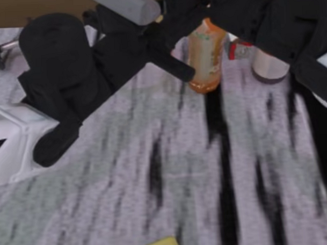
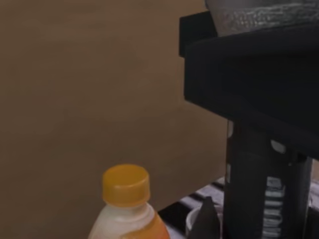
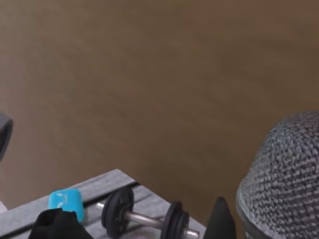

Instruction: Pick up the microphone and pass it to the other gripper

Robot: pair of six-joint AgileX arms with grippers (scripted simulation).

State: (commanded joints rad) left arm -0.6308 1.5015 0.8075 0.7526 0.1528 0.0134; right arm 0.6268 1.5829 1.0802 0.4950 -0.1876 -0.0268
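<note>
Above the orange bottle point(image 1: 206, 56), both grippers meet at the microphone point(image 3: 284, 174); grips unclear.

Top view: the bottle point(image 1: 205, 59) stands on the surface point(image 1: 171, 176) toward its far edge, near the middle. A cup point(image 1: 269, 67) stands just right of the bottle. Both arms meet above the far edge, the left arm point(image 1: 60, 77) over the left side. A dumbbell point(image 3: 147, 219) lies at the surface's edge, a small block point(image 3: 66, 201) just beside it.
</note>
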